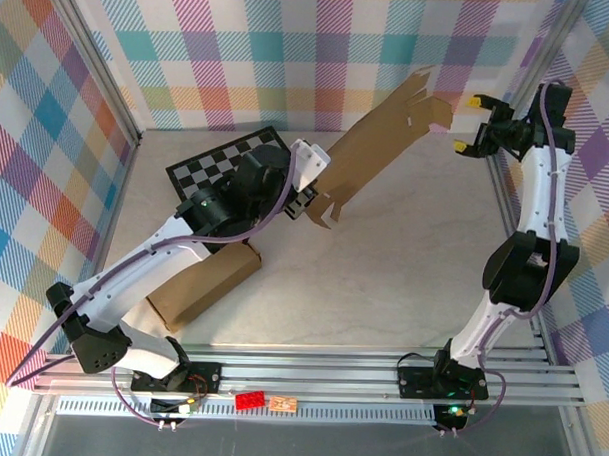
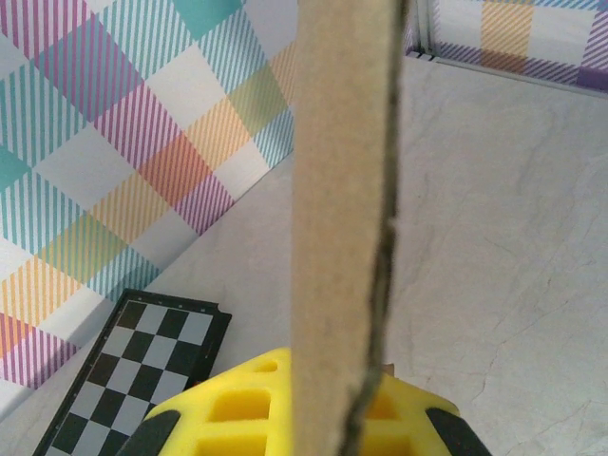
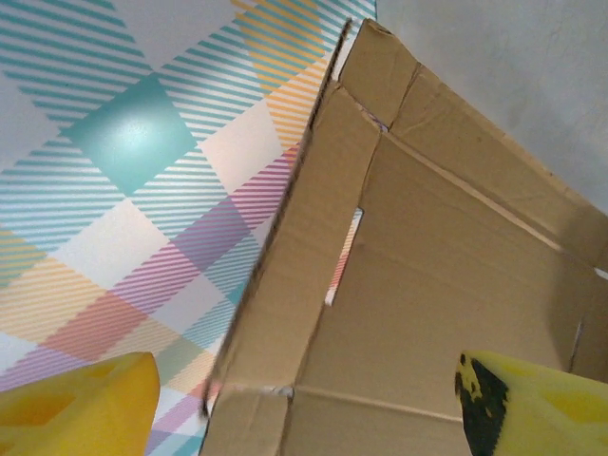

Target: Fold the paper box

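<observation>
The paper box (image 1: 377, 151) is a flat brown cardboard blank held up in the air, slanting from the table's middle toward the back right. My left gripper (image 1: 310, 200) is shut on its lower end. In the left wrist view the cardboard (image 2: 342, 190) rises edge-on out of the yellow fingers (image 2: 228, 408) of that gripper (image 2: 328, 408). My right gripper (image 1: 466, 122) stands open just right of the blank's upper end. In the right wrist view its yellow fingers (image 3: 76, 408) sit wide apart, with the creased, slotted cardboard (image 3: 427, 285) close in front of that gripper (image 3: 304, 418).
A black-and-white chessboard (image 1: 212, 165) (image 2: 133, 370) lies at the back left of the table. A second brown cardboard piece (image 1: 202, 284) lies under my left arm. Plaid walls and aluminium posts (image 1: 109, 81) enclose the table. A small red block (image 1: 248, 399) sits on the front rail.
</observation>
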Tool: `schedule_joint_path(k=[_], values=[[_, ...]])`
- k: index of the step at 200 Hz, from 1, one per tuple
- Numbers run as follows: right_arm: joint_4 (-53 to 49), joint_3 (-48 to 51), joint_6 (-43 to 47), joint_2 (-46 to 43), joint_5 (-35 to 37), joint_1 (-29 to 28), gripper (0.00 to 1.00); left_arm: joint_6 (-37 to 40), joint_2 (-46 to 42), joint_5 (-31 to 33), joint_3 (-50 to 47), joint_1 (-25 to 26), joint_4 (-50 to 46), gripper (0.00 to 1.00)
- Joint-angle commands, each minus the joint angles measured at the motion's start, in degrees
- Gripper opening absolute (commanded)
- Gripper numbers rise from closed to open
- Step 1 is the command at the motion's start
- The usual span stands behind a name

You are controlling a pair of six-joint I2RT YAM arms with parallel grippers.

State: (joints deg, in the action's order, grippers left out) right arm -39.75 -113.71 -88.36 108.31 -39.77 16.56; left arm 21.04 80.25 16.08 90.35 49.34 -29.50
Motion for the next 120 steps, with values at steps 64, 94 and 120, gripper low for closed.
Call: schedule_joint_path(k=[64,94,120], values=[[7.2,-10.7,-7.7,11.2,-6.2,-0.6,0.75,0.0,-3.2,-0.8,-2.7,-0.3,5.8,0.00],[8.3,-10.9,-9.3,12.6,-7.4,-2.3,0.64,0.0,-3.2,-0.2,-3.1,-0.2,6.4,0.00],[8.3,-10.9,-9.4,12.7,-6.6,-3.2,0.56,0.1,-3.0,-0.1,-3.1,-0.3,6.4,0.00]])
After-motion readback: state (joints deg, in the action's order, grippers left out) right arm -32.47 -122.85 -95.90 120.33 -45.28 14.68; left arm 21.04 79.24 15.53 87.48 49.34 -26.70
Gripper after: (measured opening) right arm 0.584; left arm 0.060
